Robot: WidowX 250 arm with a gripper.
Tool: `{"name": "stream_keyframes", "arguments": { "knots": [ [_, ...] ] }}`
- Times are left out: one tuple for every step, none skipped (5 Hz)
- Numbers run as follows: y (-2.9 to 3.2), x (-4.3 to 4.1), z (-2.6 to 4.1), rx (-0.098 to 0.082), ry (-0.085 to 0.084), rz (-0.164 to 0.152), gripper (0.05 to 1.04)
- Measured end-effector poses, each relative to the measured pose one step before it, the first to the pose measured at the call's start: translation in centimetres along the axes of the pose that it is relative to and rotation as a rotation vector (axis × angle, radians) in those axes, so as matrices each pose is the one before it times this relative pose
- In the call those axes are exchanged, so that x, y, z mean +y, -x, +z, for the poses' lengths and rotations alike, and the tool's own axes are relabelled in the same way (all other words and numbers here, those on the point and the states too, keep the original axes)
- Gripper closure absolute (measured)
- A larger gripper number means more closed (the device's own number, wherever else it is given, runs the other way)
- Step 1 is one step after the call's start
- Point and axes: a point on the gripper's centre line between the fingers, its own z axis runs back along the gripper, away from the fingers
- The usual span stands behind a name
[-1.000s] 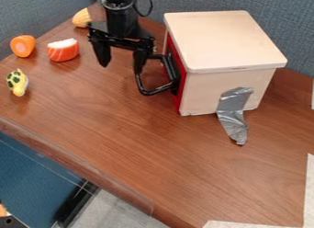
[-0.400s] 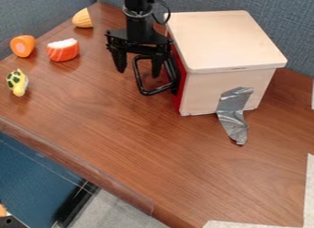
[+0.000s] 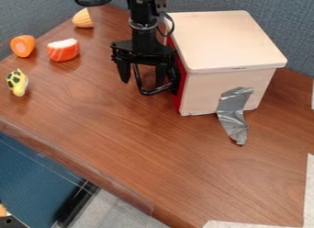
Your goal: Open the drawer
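A brown wooden table (image 3: pixel 153 144) carries a pale box (image 3: pixel 224 41) and small toys (image 3: pixel 63 52).

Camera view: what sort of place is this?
Probably an office cubicle or lab desk: fabric partition panels behind a wood-grain table, with a small wooden box taped down beside toy food.

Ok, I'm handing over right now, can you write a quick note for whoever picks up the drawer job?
Gripper: jaws apart, nothing clamped, down at the black handle; the handle's outer bar shows between them.
Drawer: its red front sits against the wooden box, so it looks shut.
Done: gripper lined up at the handle.
Left: hook or grip the handle, then pull the drawer out, away from the box.
Nearby: silver tape runs from the box's side to the table.
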Motion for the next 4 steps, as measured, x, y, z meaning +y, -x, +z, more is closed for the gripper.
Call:
{"name": "stream_keyframes", "arguments": {
  "knots": [
    [0.595, 0.224, -0.551, 0.0051, -0.0052, -0.0056, 0.43],
    [0.523, 0.143, -0.321, 0.0146, 0.0026, -0.007, 0.73],
    [0.534, 0.75, 0.079, 0.0071, 0.0079, 0.0408, 0.815],
    [0.566, 2.251, 0.645, -0.0006, -0.0039, 0.0403, 0.835]
  ]
}}
